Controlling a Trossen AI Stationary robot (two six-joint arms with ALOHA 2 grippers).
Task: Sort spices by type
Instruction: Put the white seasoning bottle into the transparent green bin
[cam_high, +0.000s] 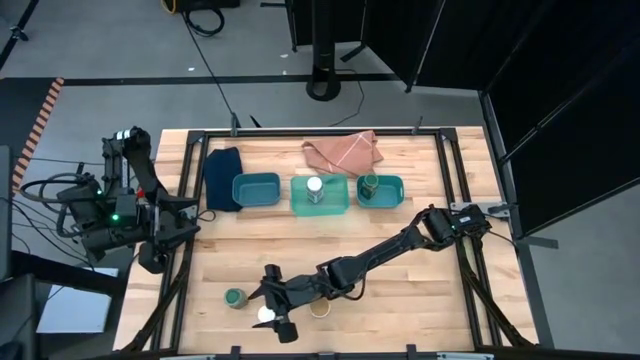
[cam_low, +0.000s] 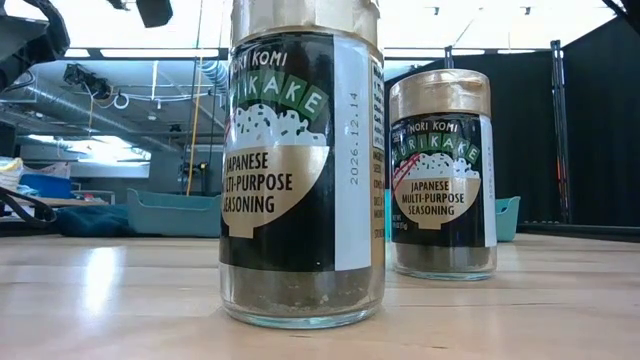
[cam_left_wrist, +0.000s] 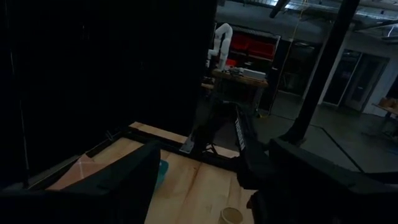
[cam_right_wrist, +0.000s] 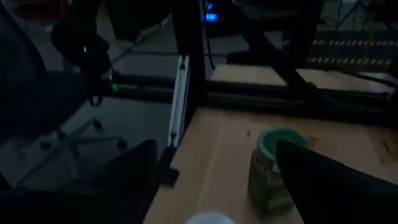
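Observation:
My right arm reaches across to the near-left part of the table. Its gripper (cam_high: 277, 308) (cam_right_wrist: 217, 186) is open, and its fingers stand on either side of a white-lidded jar (cam_high: 265, 315) (cam_right_wrist: 208, 219). A green-lidded jar (cam_high: 235, 297) (cam_right_wrist: 273, 165) stands on the wood just beyond it. A tan-lidded jar (cam_high: 320, 308) stands beside the right arm. The low view shows two tan-lidded seasoning jars (cam_low: 300, 160) (cam_low: 440, 175) upright on the table. Another white-lidded jar (cam_high: 315, 187) stands in the middle tray, and another green-lidded jar (cam_high: 370, 183) in the right tray. My left gripper (cam_high: 157, 255) (cam_left_wrist: 211, 193) waits open at the left edge.
Three teal trays sit in a row at the far side: left (cam_high: 256, 196), middle (cam_high: 300, 200) and right (cam_high: 393, 192). A dark blue cloth (cam_high: 222, 178) lies left of them, and a pinkish cloth (cam_high: 342, 150) lies behind them. Bare wood lies between the trays and the near jars.

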